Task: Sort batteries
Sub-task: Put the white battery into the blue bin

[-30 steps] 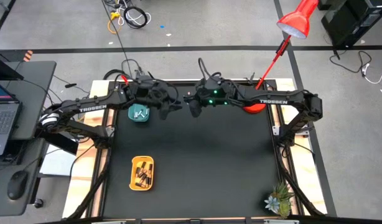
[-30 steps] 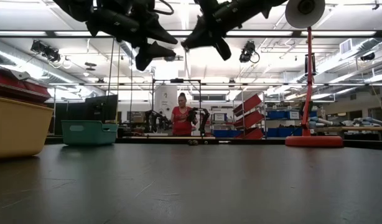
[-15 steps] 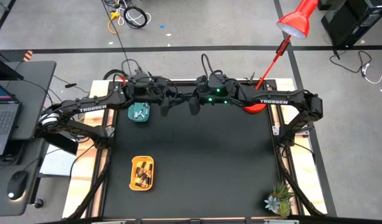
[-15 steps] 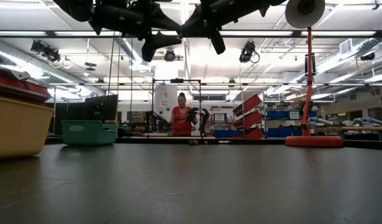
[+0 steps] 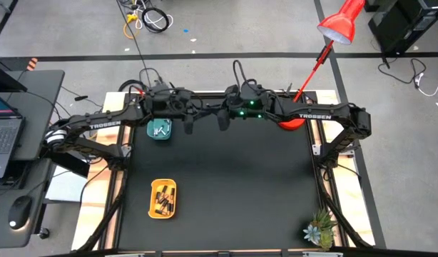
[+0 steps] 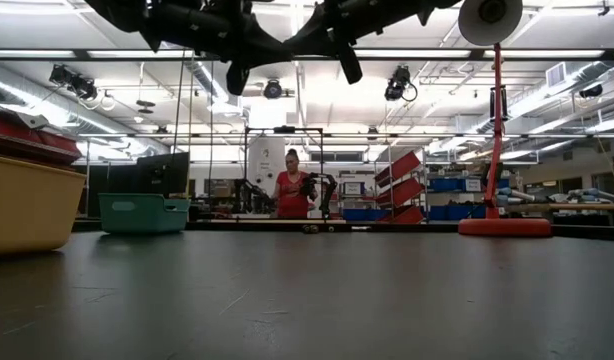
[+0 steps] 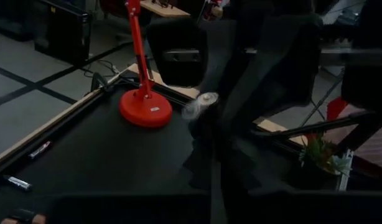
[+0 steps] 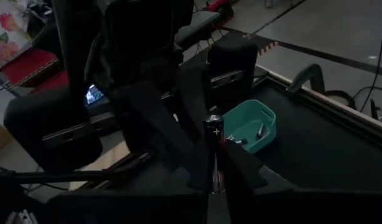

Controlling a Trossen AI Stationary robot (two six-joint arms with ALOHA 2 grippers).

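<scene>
I've got both arms up high over the far edge of the black worktop (image 5: 226,185), meeting nose to nose near the middle. Left gripper (image 5: 188,123) sits just beside the small teal rectangular tray (image 5: 160,130); right gripper (image 5: 222,123) is a bit further toward the centre, w/ green lights on its wrist.

Right wrist view: a slim dark cylindrical battery (image 8: 214,152) w/ a plus mark on its top end stands upright at my right jaws, which are pinching its lower part. The left arm's dark fingers crowd in around the same battery from the other side.

Left wrist view: a silvery battery end (image 7: 203,102) shows at the tip of the left jaws, which are pressed together on that battery, so both grippers have hold of it.

Other batteries: a few whitish ones lie in the teal tray (image 8: 248,128); several dark ones lie in the yellow rectangular tray (image 5: 163,198), nearer the front on the left side. At least two more batteries lie loose on the worktop near its edge.

Red desk lamp base (image 7: 145,107) stands at the far right corner. Small potted succulent (image 5: 319,228) at front right.

Low view: person in a red top (image 6: 290,190) stands in the room behind.
</scene>
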